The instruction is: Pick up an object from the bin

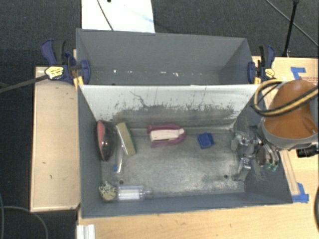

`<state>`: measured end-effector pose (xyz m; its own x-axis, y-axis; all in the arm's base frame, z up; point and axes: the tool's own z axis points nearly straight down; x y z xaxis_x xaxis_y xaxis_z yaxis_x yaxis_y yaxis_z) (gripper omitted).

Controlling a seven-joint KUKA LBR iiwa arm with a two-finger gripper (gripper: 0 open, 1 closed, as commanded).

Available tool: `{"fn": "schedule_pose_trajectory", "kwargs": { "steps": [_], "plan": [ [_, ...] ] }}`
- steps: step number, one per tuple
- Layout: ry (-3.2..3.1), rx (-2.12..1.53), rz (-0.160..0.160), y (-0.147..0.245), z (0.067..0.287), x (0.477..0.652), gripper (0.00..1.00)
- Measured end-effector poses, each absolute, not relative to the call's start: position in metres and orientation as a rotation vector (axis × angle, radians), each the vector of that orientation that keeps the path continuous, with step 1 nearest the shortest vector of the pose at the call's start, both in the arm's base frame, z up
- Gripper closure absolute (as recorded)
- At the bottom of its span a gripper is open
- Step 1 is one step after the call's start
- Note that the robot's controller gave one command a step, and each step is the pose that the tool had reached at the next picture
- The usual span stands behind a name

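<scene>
- End effector [243, 159] low by the right wall of the bin [164, 98], toward the front right corner, over bare floor; open or closed cannot be told, and nothing seen clamped in it.
- Nearest thing: small blue block [205, 140], lying to the left and a little toward the back wall. Squat, with no marked long axis, so probably no wrist turn called for.
- Further left on much the same line: purple and white stapler-like thing [166, 135], long axis parallel to the back wall.
- Along the left wall, well apart from the end effector: yellow-green bar [125, 139] and dark red oval thing [104, 141], both lying roughly back to front.
- In the front left corner: clear tube [130, 193] along the front wall, just beside a small yellowish clump [106, 191].
- Judged from this: a short move left and slightly back to stand over the blue block; anything else a longer reach across the floor.
</scene>
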<state>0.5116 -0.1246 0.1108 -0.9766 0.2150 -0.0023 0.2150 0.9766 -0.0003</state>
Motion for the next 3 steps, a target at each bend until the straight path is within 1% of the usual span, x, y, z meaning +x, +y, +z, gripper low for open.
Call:
{"fn": "schedule_pose_trajectory", "kwargs": {
  "steps": [1, 2, 3],
  "plan": [
    [3.123, 0.188, 0.005, -0.057, 0.172, 0.565, 0.0],
    [3.132, 0.29, 0.002, -0.055, 0.066, 0.584, 0.0],
    [3.125, 0.287, 0.001, -0.056, 0.071, 0.586, 1.0]
  ]
}}
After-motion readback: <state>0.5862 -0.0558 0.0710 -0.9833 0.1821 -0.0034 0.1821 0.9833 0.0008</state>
